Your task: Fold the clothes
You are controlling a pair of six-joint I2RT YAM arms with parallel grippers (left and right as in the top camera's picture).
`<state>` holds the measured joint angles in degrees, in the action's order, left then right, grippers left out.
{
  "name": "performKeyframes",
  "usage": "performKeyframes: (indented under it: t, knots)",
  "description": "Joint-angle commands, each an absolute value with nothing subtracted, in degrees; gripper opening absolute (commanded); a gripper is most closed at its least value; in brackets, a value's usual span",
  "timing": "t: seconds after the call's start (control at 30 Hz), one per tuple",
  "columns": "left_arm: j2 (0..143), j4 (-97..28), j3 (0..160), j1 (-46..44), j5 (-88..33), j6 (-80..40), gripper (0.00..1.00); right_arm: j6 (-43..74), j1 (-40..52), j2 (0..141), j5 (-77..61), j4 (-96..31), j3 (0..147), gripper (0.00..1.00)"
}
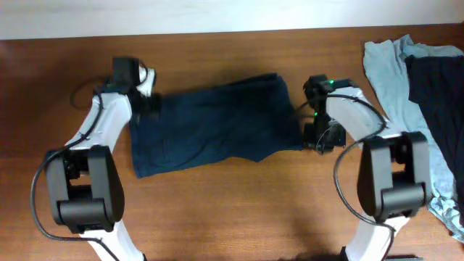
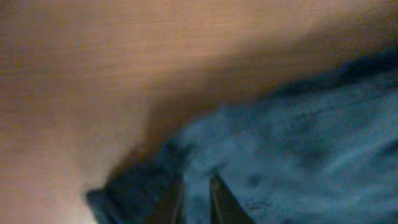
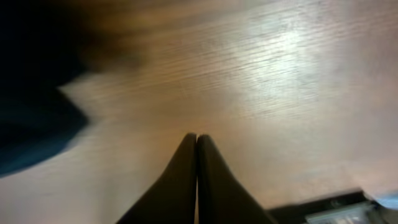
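Tabletop (image 1: 232, 214): navy garment (image 1: 217, 127) beside right gripper (image 3: 197, 137).

garments: 3 (1 navy garment (image 1: 217, 123) centre; 1 pale grey-blue garment (image 1: 388, 72), right; 1 black garment (image 1: 438, 94), far right) | robot arms: 2 (left arm (image 1: 101, 138), right arm (image 1: 362, 116)) | table (image 1: 232, 210): 1

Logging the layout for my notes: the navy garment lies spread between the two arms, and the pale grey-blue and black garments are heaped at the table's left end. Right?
The side is wrong: the overhead view shows the pale grey-blue garment and black garment heaped at the table's right end. The navy garment does lie spread between the left arm and right arm.
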<state>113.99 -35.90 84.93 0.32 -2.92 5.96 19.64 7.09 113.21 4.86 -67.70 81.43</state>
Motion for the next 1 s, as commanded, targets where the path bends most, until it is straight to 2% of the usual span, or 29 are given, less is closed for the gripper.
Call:
performKeyframes:
  t: [0.0, 0.07, 0.17, 0.27, 0.4, 0.53, 0.63, 0.83, 0.97]
  knots:
    - [108.8, -47.1, 97.0, -1.0, -12.8, 5.2, 0.2, 8.7, 7.2, 104.1, -17.0, -62.9, 86.9, 0.04]
    - [107.9, -53.1, 98.7, -1.8, -14.9, 1.4, 0.2, 8.8, 7.2, 103.3, -21.5, -58.7, 87.1, 0.04]
    - [107.9, -60.6, 97.1, -2.8, -19.1, -2.7, 0.12, 9.1, 7.6, 104.4, -26.2, -51.7, 86.7, 0.04]
    - [107.9, -61.7, 90.3, -4.1, -22.3, -4.8, 0.08, 10.0, 10.5, 108.4, -29.4, -43.9, 86.3, 0.04]
    - [107.9, -55.7, 78.8, -5.0, -21.9, -6.9, 0.08, 12.6, 15.7, 115.7, -30.0, -33.4, 86.3, 0.04]
    - [107.9, -44.1, 70.8, -4.7, -12.7, -8.1, 0.08, 18.2, 18.7, 121.9, -30.0, -26.2, 86.3, 0.04]
    - [107.9, -36.9, 68.3, -4.7, -2.0, -8.1, 0.09, 20.0, 19.5, 124.9, -30.0, -28.1, 86.3, 0.04]
    - [108.0, -32.6, 67.6, -3.9, 14.1, -8.1, 0.16, 20.0, 17.6, 124.9, -21.1, -39.6, 86.3, 0.04]
    - [108.0, -34.6, 67.5, -0.6, 14.6, -8.1, 0.16, 20.0, 14.0, 124.9, -1.5, -52.7, 86.3, 0.04]
